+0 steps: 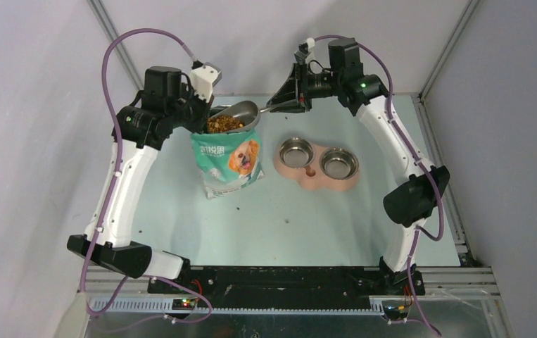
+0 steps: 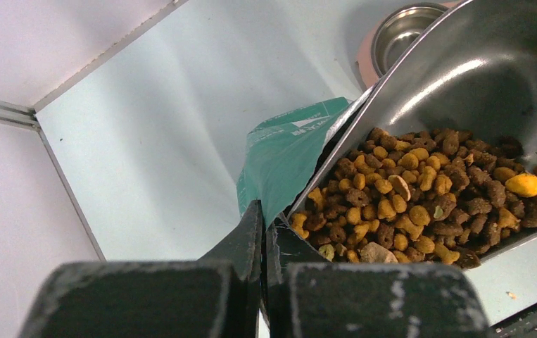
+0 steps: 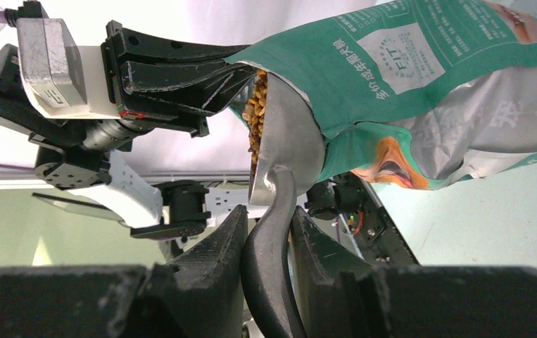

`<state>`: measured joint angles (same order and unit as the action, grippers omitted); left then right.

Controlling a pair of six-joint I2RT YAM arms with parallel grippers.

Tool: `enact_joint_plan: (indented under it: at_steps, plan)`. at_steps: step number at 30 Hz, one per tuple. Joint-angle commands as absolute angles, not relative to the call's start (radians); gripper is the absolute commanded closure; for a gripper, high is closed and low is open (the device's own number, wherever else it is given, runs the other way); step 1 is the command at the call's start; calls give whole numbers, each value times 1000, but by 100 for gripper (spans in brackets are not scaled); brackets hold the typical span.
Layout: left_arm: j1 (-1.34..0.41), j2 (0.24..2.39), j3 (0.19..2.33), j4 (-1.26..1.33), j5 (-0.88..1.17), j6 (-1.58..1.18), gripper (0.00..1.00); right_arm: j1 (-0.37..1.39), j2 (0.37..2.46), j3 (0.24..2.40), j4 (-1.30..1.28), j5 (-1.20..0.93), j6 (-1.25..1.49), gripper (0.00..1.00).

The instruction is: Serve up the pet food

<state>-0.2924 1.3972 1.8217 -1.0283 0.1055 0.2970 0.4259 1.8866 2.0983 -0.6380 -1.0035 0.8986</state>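
Left wrist view: small brown and golden kibble pellets (image 2: 420, 197) lie heaped in the bowl of a grey metal scoop (image 2: 476, 77) at the right of the frame. The scoop sits in the open mouth of a teal-green foil bag (image 2: 283, 151). Left gripper (image 2: 264, 225) is pinched tight on the bag's rim. Right gripper (image 3: 269, 215) clamps the scoop's dark handle, jaws partly apart. Overhead, a pink twin-bowl feeder (image 1: 314, 182) sits right of centre.

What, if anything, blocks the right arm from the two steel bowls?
Probably nothing: the right pincer, gripping the grey metal scoop by its handle, is close behind the round steel bowls, and the teal foil bag and left pincer stand off to one side.
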Motion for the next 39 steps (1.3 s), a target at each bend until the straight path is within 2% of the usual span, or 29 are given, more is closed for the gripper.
enact_joint_plan:
  at_steps: [1,8,15,26,34,39]
  plan:
    - [-294,1381,1882,-986,79,332,100,397,1891,2123,-496,-1080,973,100]
    - [-293,1373,1881,-983,45,339,100,354,1830,2039,-442,-1118,1012,100]
    - [-291,1356,1844,-975,5,351,100,286,1770,1931,-282,-1214,1100,100]
    - [-290,1321,1772,-974,-33,362,100,156,1614,1619,8,-1265,1262,100]
    - [-289,1302,1763,-975,-14,346,100,-58,1470,1259,356,-1253,1435,100]
    - [-289,1295,1769,-978,-8,338,100,-194,1406,1089,397,-1258,1401,100]
